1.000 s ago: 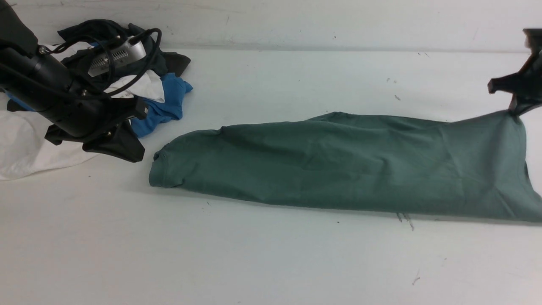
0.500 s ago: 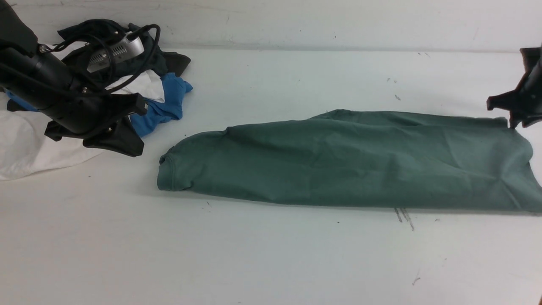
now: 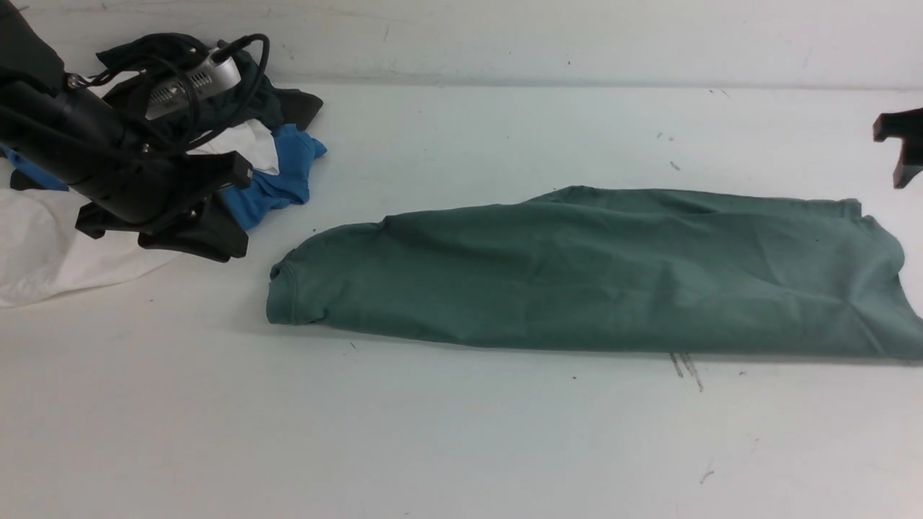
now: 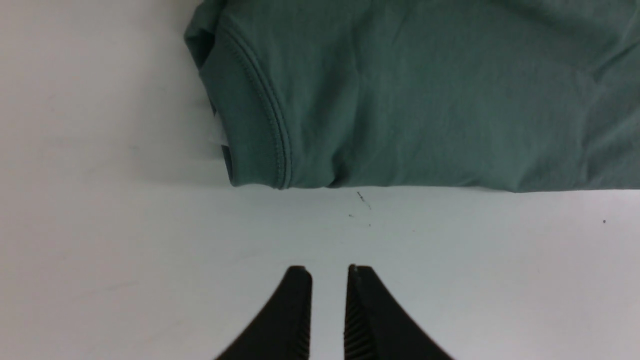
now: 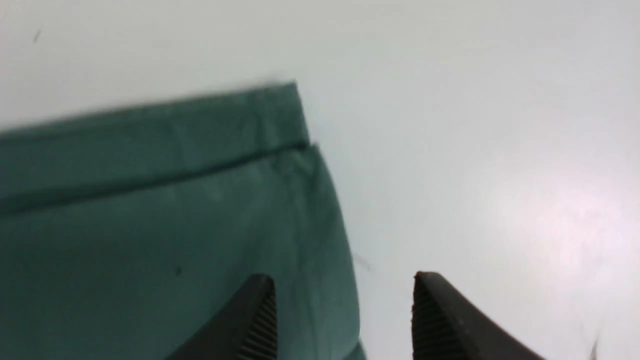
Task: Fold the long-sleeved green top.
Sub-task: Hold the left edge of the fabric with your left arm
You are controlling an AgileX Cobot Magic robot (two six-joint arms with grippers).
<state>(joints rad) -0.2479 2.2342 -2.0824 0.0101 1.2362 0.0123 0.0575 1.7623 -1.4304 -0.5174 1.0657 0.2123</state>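
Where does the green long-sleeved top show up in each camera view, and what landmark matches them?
Front view: the muted sage-green cotton long-sleeved top lies flat across the middle and right of the white table.
Left wrist view: its neckband end lies just beyond the left end effector, not touching.
Right wrist view: its hemmed corner lies below the open right end effector.
Shared landmark: that table, bordering the top everywhere.

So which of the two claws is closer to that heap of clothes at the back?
The left. The left gripper hangs right at the heap of clothes; the right gripper is across the table, beyond the far end of the green top.
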